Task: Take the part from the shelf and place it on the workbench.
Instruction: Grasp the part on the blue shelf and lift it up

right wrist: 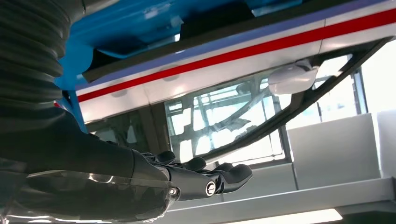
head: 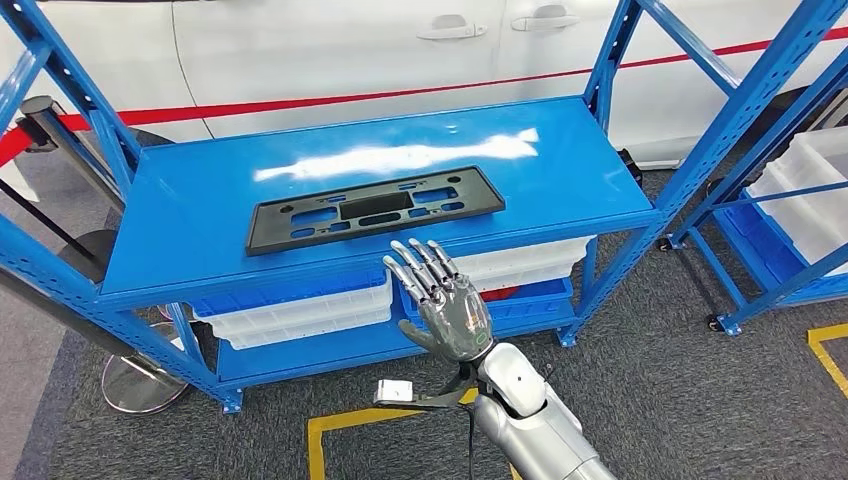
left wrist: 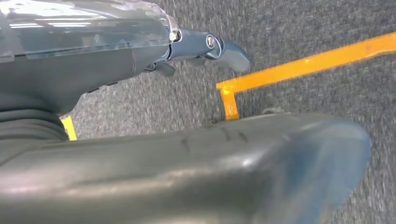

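Black flat part lies on the top shelf board of the blue rack, long side running along the board, nearer the front edge than the back, roughly mid-width. It has several slots and cut-outs, blue showing through. Glare streak on the board behind it, toward the back edge.

Right robot hand is raised in front of the shelf's front edge, just below and slightly right of the part's middle. Fingers straight and spread a bit, holding nothing, fingertips close to the front lip, not touching the part. Silver forearm comes up from below. In the right wrist view the same robot hand shows dark fingers extended, nothing in them, with a car's window and red stripe beyond.

Left robot hand hangs low over grey carpet; a thick grey thumb crosses the view and the darker fingers stretch out with nothing between them. Orange floor tape lies under it.

Lower shelf level carries white bins side by side on blue trays. White car with a red stripe stands behind the rack. Second blue rack with white bins sits off the right end. Yellow tape marks the carpet in front of the rack.
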